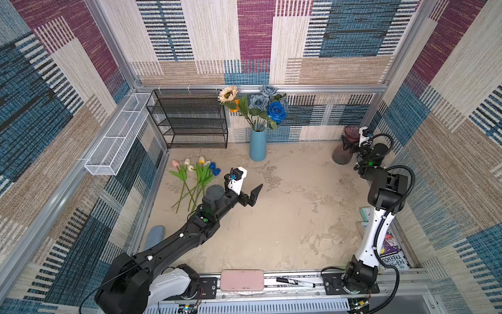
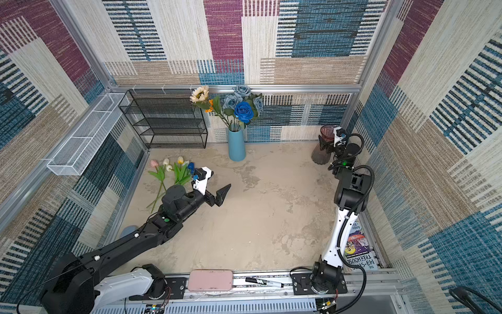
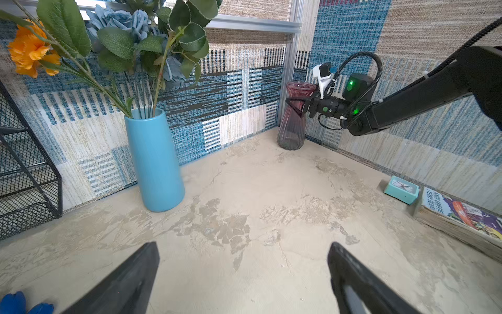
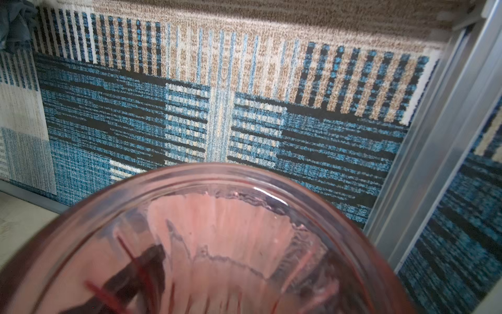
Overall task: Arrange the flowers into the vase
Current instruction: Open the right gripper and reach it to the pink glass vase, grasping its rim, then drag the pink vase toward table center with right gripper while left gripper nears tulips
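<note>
The blue vase (image 1: 257, 146) at twelve o'clock is filled with roses (image 1: 276, 111) and a sunflower (image 1: 228, 93); the empty purple vase (image 1: 341, 157) at two o'clock is straddled at its neck by the wide-open right gripper (image 3: 294, 104), so closing and fetching it is judged next. Tulips (image 1: 197, 170) are seen lying on the table (image 1: 285, 217) at ten o'clock beside the open, empty left gripper (image 1: 253, 194).

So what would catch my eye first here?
A blue vase of roses and a sunflower stands at the back. Loose tulips lie at the left of the table, near the open left gripper. In the back right corner, the right gripper reaches around a purple vase.
</note>
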